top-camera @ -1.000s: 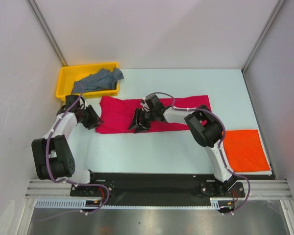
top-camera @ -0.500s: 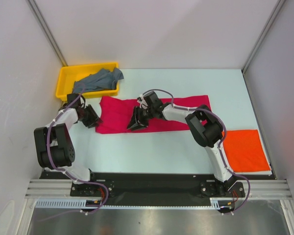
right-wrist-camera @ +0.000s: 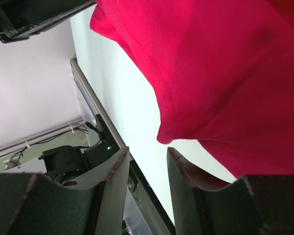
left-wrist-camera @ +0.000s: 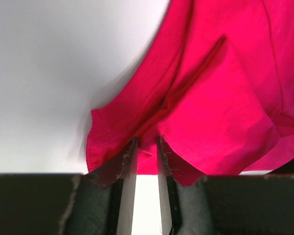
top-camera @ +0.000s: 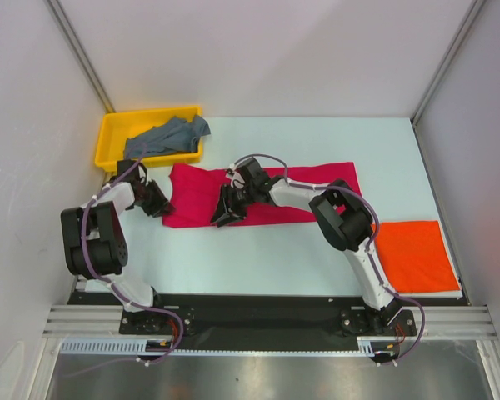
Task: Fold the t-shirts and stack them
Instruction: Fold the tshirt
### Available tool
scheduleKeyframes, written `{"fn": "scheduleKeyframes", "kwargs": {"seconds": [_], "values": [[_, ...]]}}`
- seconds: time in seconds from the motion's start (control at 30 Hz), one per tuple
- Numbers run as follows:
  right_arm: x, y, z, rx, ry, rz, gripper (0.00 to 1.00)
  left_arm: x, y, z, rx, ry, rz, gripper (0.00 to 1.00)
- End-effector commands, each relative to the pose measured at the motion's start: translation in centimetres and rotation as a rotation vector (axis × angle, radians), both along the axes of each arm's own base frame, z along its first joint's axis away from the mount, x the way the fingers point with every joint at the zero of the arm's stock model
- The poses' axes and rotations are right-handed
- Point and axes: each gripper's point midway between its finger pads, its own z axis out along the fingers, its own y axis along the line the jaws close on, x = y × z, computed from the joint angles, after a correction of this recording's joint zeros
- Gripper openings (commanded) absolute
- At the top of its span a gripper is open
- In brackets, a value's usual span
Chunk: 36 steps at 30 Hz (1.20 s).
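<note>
crimson shirt lies on the table as a long flat strip. it runs left to right across the middle, ready for a crosswise fold.

left gripper is at the strip's left end. jaws nearly together, hem puckered right at the tips, creases running toward them. looks like a pinch forming, but i cannot tell if the cloth is truly clamped.

right gripper is at the near hem, partway along the strip. jaws apart, bare table showing between them, hem just beyond the tips. nothing held yet.

likely reason for the spacing: two holds along the left portion, so that end lifts evenly and carries over without sagging.

orange shirt is folded square at the near right corner, well apart. that is probably the base of the stack.

grey shirt is crumpled in the yellow tray, far left, waiting its turn.

risk: a pinch on one layer only would let the strip unfold on the lift.
</note>
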Motion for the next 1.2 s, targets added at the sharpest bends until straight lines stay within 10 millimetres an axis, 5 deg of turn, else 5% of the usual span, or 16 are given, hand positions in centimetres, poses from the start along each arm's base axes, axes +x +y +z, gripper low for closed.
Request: {"fn": "scheduleKeyframes", "kwargs": {"seconds": [0.0,0.3,0.9,0.97,1.07,1.17], "values": [[0.0,0.6,0.9,0.018,-0.013,0.018,0.43,1.9,0.3,1.6,-0.002,-0.080,-0.009,0.26],[0.1,0.5,0.1,-0.004,-0.003,0.012,0.43,1.9,0.0,1.7,-0.014,-0.077,-0.032,0.01],[1.3,1.5,-0.9,-0.002,0.014,-0.009,0.40,1.6,-0.2,2.5,-0.014,-0.092,-0.042,0.00],[1.4,1.4,-0.9,-0.007,0.014,-0.016,0.32,1.6,-0.2,2.7,-0.017,-0.095,-0.042,0.00],[2.2,1.2,-0.2,-0.003,0.009,-0.034,0.06,1.7,-0.3,3.5,-0.016,-0.114,-0.044,0.00],[3.1,0.6,1.4,0.009,-0.024,-0.060,0.00,2.3,-0.3,5.2,-0.001,-0.155,-0.046,0.00]]}}
